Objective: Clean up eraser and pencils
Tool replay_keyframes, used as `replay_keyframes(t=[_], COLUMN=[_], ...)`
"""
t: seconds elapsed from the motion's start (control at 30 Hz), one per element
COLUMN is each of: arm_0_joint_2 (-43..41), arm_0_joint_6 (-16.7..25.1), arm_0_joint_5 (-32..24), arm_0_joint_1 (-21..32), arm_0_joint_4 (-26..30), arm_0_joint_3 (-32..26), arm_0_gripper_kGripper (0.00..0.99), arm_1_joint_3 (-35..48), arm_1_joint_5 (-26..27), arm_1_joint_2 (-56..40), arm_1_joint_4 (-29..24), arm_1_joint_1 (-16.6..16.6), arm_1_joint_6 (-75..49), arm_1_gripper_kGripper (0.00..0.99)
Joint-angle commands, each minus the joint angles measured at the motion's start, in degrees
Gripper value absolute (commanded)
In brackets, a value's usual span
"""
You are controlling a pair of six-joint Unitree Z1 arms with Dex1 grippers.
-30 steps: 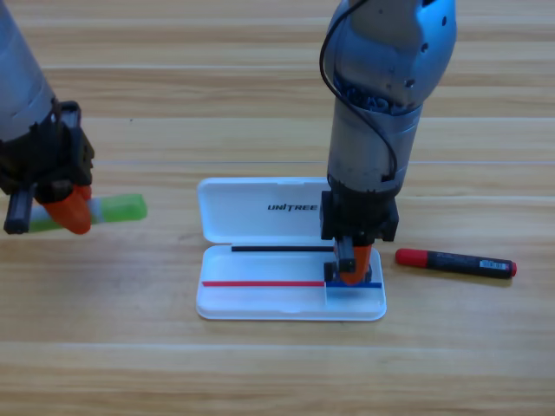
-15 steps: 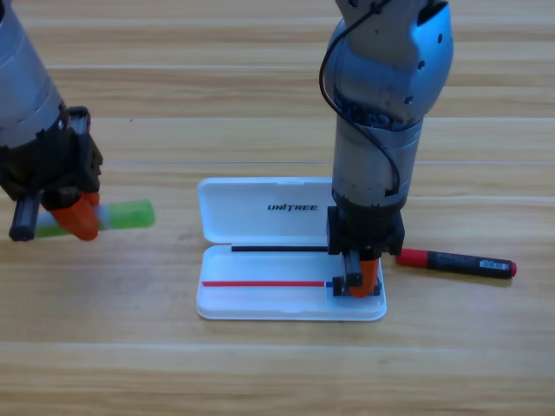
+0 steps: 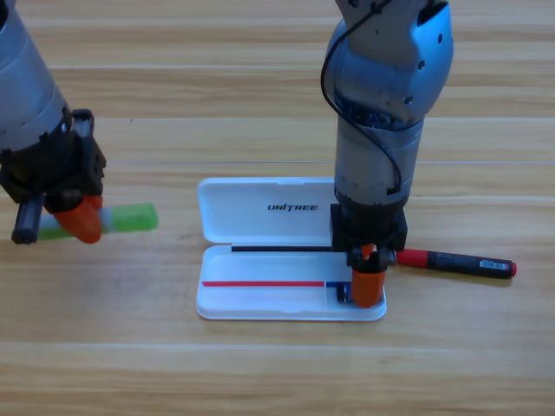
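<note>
The white case (image 3: 260,221) lies open in the middle of the table. My right gripper (image 3: 365,282) points straight down into the right end of its lower tray. The eraser (image 3: 339,293), a small dark block with a bluish label, shows in the tray just left of the orange jaw and is partly hidden by it. One of the pencils, the red-capped marker with a black barrel (image 3: 455,262), lies on the table right of the case. My left gripper (image 3: 80,218) at the left is shut on the other pencil, a light-green stick (image 3: 132,217), which sticks out to the right.
The grey right arm (image 3: 381,104) rises over the case's right half and hides part of the lid. The left arm (image 3: 30,87) fills the upper left corner.
My left gripper has carried the green stick a little to the right. My right gripper has shifted right and down in the tray, and the eraser now shows beside its jaw.
</note>
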Motion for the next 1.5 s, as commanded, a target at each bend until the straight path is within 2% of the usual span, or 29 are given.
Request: replay_keyframes(t=[0.03, 0.23, 0.4, 0.5, 0.6, 0.73, 0.83, 1.13, 1.5], arm_0_joint_2=[2.06, 2.85, 5.22, 6.98, 9.09, 11.99, 14.10, 18.41, 22.10], arm_0_joint_6=[-0.69, -0.52, -0.52, -0.60, -0.87, -1.22, -1.48, -2.36, -2.71], arm_0_joint_5=[-0.53, -1.32, -2.73, -3.78, -4.31, -5.01, -5.01, -5.01, -4.84], arm_0_joint_1=[-1.45, -1.98, -3.82, -4.97, -6.20, -7.43, -8.13, -9.89, -11.29], arm_0_joint_4=[0.13, -0.31, -0.84, -1.37, -2.07, -2.42, -3.13, -4.97, -5.32], arm_0_joint_3=[0.54, 0.45, -0.87, -2.28, -3.60, -5.62, -6.67, -8.34, -11.07], arm_0_gripper_kGripper=[0.000, 0.000, 0.000, 0.000, 0.000, 0.000, 0.000, 0.000, 0.000], arm_1_joint_3=[1.65, 6.49, 12.47, 15.19, 17.56, 20.90, 21.61, 20.29, 18.09], arm_1_joint_5=[-0.16, 1.34, 0.46, -1.57, -3.41, -3.32, -3.32, -2.71, -2.44], arm_1_joint_2=[1.59, -10.54, -21.53, -23.81, -23.11, -20.03, -16.87, -9.31, -1.93], arm_1_joint_4=[1.18, 1.18, 1.27, 1.18, 0.48, -4.27, -7.08, -10.77, -11.48], arm_1_joint_1=[1.46, 1.54, 1.37, -1.71, -5.66, -10.32, -12.61, -14.54, -15.59], arm_1_joint_6=[0.46, 0.46, 0.46, 0.46, -0.07, -1.82, -3.58, -6.66, -8.33], arm_1_gripper_kGripper=[0.813, 0.834, 0.862, 0.862, 0.862, 0.862, 0.862, 0.857, 0.808])
